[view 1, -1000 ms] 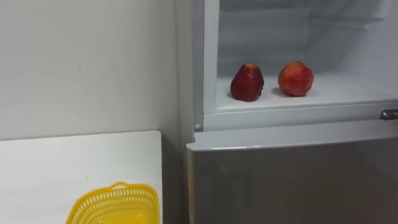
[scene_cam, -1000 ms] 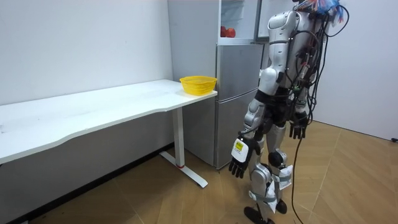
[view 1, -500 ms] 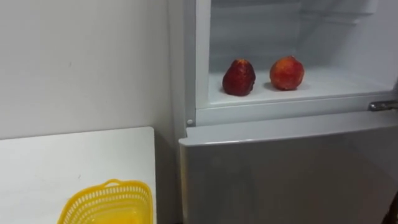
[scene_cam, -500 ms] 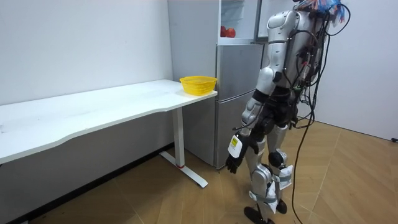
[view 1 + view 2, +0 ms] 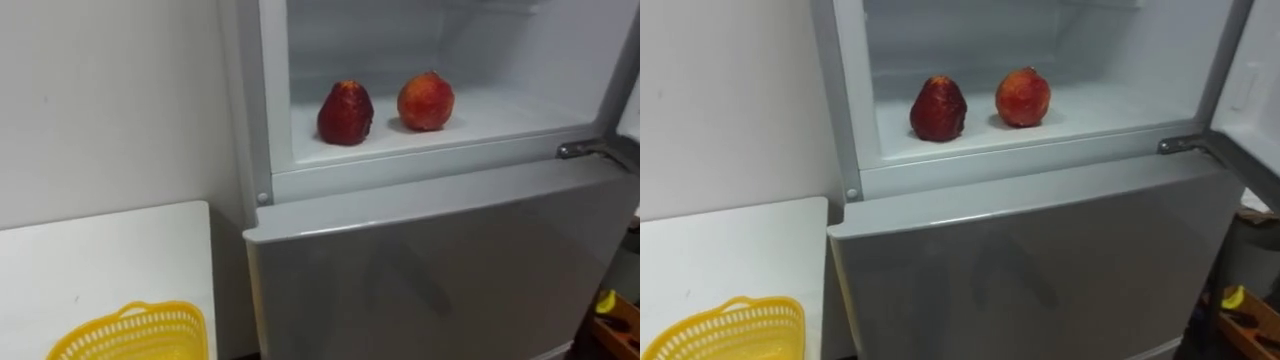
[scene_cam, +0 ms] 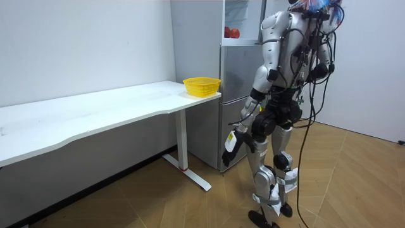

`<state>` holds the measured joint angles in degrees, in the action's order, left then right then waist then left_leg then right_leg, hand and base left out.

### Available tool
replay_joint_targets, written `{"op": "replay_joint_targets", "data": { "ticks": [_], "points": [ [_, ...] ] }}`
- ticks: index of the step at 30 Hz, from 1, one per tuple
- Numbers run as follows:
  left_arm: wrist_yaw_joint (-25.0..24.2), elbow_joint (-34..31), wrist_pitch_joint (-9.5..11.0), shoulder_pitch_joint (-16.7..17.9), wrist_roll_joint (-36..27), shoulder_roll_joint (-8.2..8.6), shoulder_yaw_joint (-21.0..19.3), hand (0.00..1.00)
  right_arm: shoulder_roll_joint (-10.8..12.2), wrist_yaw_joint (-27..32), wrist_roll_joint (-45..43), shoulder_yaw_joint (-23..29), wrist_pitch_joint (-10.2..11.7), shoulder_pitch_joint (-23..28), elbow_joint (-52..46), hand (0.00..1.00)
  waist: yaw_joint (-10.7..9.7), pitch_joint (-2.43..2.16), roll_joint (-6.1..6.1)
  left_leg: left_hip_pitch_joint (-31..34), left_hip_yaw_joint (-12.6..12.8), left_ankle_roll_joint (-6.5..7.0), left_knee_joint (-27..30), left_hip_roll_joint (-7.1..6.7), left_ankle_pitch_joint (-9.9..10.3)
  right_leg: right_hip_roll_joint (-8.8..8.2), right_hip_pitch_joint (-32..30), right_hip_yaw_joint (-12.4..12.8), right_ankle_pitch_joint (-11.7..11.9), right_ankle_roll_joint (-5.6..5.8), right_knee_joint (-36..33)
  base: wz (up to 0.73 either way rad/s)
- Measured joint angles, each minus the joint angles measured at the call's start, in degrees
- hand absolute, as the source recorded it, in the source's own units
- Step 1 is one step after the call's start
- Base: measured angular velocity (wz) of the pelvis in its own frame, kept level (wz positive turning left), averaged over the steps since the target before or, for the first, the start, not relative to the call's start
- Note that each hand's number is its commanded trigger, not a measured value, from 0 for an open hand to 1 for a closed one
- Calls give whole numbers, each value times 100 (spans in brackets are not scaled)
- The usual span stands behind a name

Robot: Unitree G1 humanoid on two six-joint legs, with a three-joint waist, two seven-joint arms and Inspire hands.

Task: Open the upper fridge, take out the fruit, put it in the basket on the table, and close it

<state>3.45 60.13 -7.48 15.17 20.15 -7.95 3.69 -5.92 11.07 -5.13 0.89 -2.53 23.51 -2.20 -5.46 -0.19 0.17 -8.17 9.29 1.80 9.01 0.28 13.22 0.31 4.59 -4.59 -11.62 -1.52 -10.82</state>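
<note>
The upper fridge compartment (image 5: 480, 115) stands open in front of me. On its white shelf sit two fruits: a dark red one (image 5: 345, 112) on the left and an orange-red round one (image 5: 425, 101) just right of it, slightly apart. In the room view I stand upright close before the fridge (image 6: 237, 82). My left hand (image 6: 230, 147) hangs low at thigh height with relaxed fingers, holding nothing, well below the shelf.
The lower fridge door (image 5: 430, 270) is closed. The upper door (image 5: 1255, 90) is swung open at the right, above its hinge bracket (image 5: 585, 148). A yellow basket (image 5: 130, 335) sits on the white table (image 5: 100, 260) left of the fridge.
My head view has shifted, so the fruits appear further left. In the room view my left arm has swung forward toward the fridge, and the right hand has left my hip.
</note>
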Motion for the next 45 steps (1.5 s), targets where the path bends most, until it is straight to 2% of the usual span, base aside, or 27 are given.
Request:
{"op": "replay_joint_targets", "data": {
  "ticks": [4,5,8,10,12,14,18,20,22,27,34,36,41,45],
  "points": [
    [9,76,197,32,-182,-22,90,0,-22,163,-47,55,81,-3,-694,0,-64,-7,0,67,173,0,6,4,0,24,-166,146,1,1,-98,-21],
    [10,197,294,9,-273,-65,123,0,-46,254,-49,70,188,-4,-927,0,-88,0,4,70,190,0,4,6,0,58,-173,181,19,2,-91,-15],
    [-1,326,342,0,-319,-95,160,0,-39,413,-165,165,465,-128,-1385,0,-95,-3,23,52,292,0,6,23,1,84,-173,281,57,3,-78,-12],
    [-36,348,429,-11,-315,-95,210,0,-41,515,-255,238,504,-210,-1743,0,-95,-5,52,56,294,0,-12,22,2,86,-187,284,63,9,-85,2],
    [-55,397,527,-30,-392,-110,269,0,-58,730,-327,262,657,-434,-2138,0,-83,-14,103,70,297,0,-77,21,4,107,-247,292,78,16,-107,0],
    [-59,428,538,-72,-495,-159,406,0,-69,872,-340,223,804,-574,-2315,0,-62,-12,110,85,297,0,-88,17,5,125,-269,293,109,10,-100,0],
    [-145,509,543,-193,-492,-173,438,0,-176,1036,-654,-37,831,-755,-2646,0,87,-27,115,120,291,-5,-125,39,16,165,-320,277,149,-15,-93,0],
    [-192,526,543,-218,-493,-173,444,0,-199,1051,-834,-115,832,-886,-2656,0,97,-29,110,125,280,-8,-116,44,14,168,-314,259,156,-21,-90,0],
    [-226,528,546,-224,-493,-180,447,0,-325,1093,-913,-159,832,-1038,-2657,0,106,-28,104,124,277,-9,-109,44,13,166,-310,243,156,-22,-88,2],
    [-335,773,588,-342,-487,-227,437,0,-580,1246,-921,-170,936,-1589,-2657,0,125,24,-43,142,279,-10,-18,49,12,155,-260,217,161,-29,-24,2],
    [-360,957,617,-440,-468,-230,417,0,-673,1332,-883,-1,1062,-2050,-2590,0,192,16,-167,166,140,-11,-16,48,12,144,-207,103,180,-33,21,8],
    [-357,943,618,-441,-427,-236,335,0,-703,1345,-700,198,1075,-2334,-2309,0,236,28,-198,154,104,-10,4,53,12,108,-166,-41,179,-31,29,12],
    [-420,908,617,-433,-430,-251,327,0,-793,1465,-184,330,1062,-2870,-1987,0,379,66,-251,170,-29,-10,38,26,12,83,-149,-175,177,-28,34,13],
    [-493,904,614,-438,-422,-252,314,0,-798,1477,-163,313,1067,-3362,-1670,0,565,34,-300,159,-45,-10,63,25,12,78,-114,-192,178,-30,50,2]
  ]
}}
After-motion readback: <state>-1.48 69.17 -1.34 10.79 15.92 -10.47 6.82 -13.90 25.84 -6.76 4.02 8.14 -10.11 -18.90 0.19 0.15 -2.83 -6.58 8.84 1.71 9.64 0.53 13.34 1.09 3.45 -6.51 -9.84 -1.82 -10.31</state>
